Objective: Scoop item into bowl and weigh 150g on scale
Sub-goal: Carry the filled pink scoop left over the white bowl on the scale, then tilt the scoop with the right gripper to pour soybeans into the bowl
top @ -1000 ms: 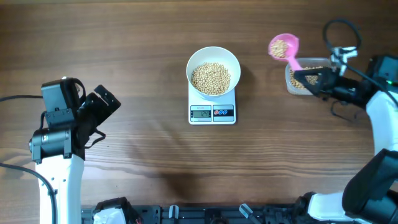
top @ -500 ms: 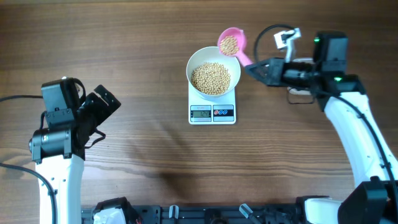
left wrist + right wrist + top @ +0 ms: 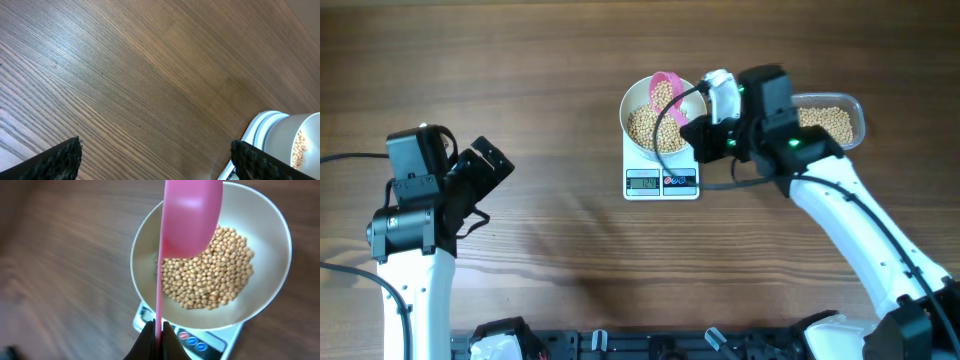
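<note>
The white bowl (image 3: 630, 100) stands on the white scale (image 3: 662, 182) and holds a heap of beige beans (image 3: 645, 130). My right gripper (image 3: 694, 132) is shut on the handle of a pink scoop (image 3: 665, 92), which hangs over the bowl with beans in it. From the right wrist, the scoop (image 3: 192, 215) is turned on its side above the beans (image 3: 210, 277), inside the bowl's rim (image 3: 280, 245), and the gripper (image 3: 158, 330) pinches the thin handle above the scale (image 3: 200, 342). My left gripper (image 3: 157, 160) is open over bare wood, left of the bowl (image 3: 295, 132).
A clear plastic tub (image 3: 832, 120) with more beans sits right of the bowl, partly behind my right arm. My left arm (image 3: 420, 200) rests at the table's left side. Dark fixtures line the front edge (image 3: 620, 345).
My right arm has swung left from the tub, carrying the loaded scoop to a spot over the bowl, where it is now tipped. The left arm has not moved.
</note>
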`<action>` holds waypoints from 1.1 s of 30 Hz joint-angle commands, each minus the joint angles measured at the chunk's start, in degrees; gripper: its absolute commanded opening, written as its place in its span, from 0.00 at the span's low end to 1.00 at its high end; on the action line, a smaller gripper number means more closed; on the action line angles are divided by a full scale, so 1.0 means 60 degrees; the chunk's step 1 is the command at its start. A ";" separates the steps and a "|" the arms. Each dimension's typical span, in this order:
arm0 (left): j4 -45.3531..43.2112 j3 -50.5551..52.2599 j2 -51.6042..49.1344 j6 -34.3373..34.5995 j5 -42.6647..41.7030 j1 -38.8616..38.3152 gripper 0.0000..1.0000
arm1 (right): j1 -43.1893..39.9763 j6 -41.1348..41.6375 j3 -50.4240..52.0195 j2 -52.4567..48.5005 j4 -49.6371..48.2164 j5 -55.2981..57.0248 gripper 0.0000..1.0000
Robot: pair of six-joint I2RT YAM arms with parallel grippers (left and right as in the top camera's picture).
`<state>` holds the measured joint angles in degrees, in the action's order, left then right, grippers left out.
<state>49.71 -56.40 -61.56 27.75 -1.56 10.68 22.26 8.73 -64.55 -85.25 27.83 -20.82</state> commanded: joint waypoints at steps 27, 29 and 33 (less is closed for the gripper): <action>-0.0025 0.0007 -0.0018 -0.0047 -0.0051 0.0062 1.00 | 0.2422 -0.3679 -0.0390 0.0331 0.0361 0.6994 0.04; -0.0025 0.0007 -0.0018 -0.0047 -0.0051 0.0062 1.00 | 0.2422 -0.4054 -0.0492 0.0415 0.0357 0.7005 0.04; -0.0025 0.0007 -0.0018 -0.0047 -0.0051 0.0062 1.00 | 0.2422 -0.4288 -0.0521 0.0579 0.0277 0.7042 0.04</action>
<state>49.71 -56.40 -61.56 27.75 -1.56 10.68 36.51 -14.35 -65.76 -84.03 29.98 19.64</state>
